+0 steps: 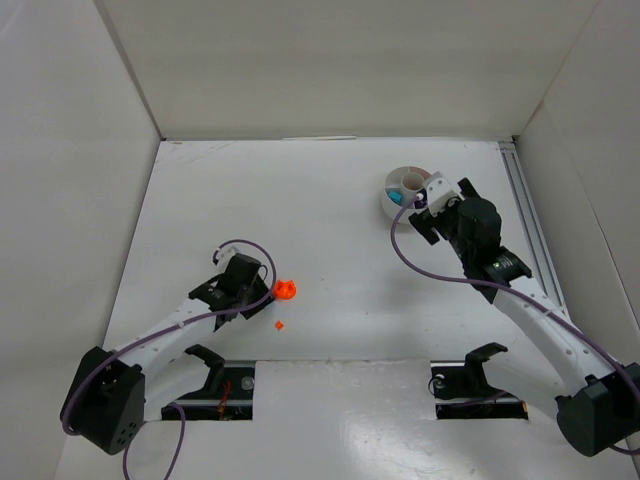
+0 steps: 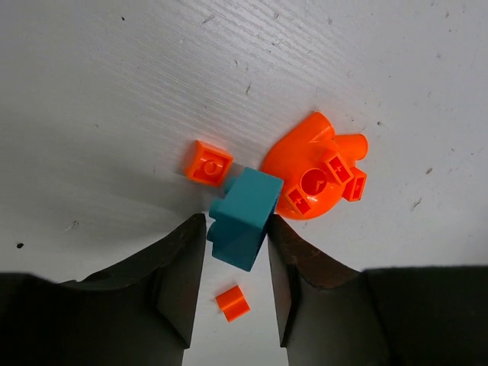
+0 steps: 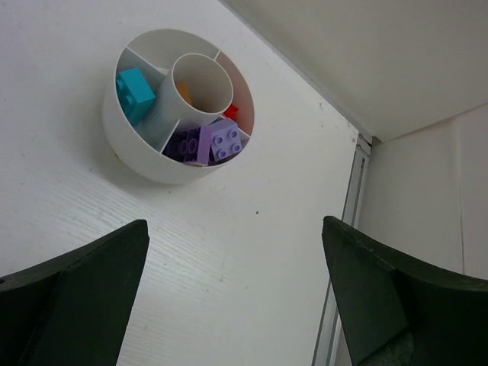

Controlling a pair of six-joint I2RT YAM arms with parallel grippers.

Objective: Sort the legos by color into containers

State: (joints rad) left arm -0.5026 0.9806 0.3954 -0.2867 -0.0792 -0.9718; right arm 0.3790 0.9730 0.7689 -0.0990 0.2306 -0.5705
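In the left wrist view a teal lego [image 2: 242, 217] sits between the tips of my left gripper [image 2: 236, 219], with both jaws against its sides. Around it lie a big round orange piece [image 2: 313, 171], a square orange brick [image 2: 207, 163] and a tiny orange brick [image 2: 232, 303]. From above, the left gripper [image 1: 266, 292] is beside the orange piece [image 1: 286, 290]. The white dish [image 3: 130, 160] holds a teal brick [image 3: 135, 93], purple bricks [image 3: 221, 141] and a red bit [image 3: 230, 111] in its ring, and an orange bit [image 3: 185, 93] in its central cup. My right gripper [image 3: 234, 225] stands wide open just short of it.
White walls close in the table on the left, back and right. A metal rail [image 1: 525, 210] runs along the right edge, close to the dish [image 1: 404, 190]. Two black mounts [image 1: 470, 380] sit at the near edge.
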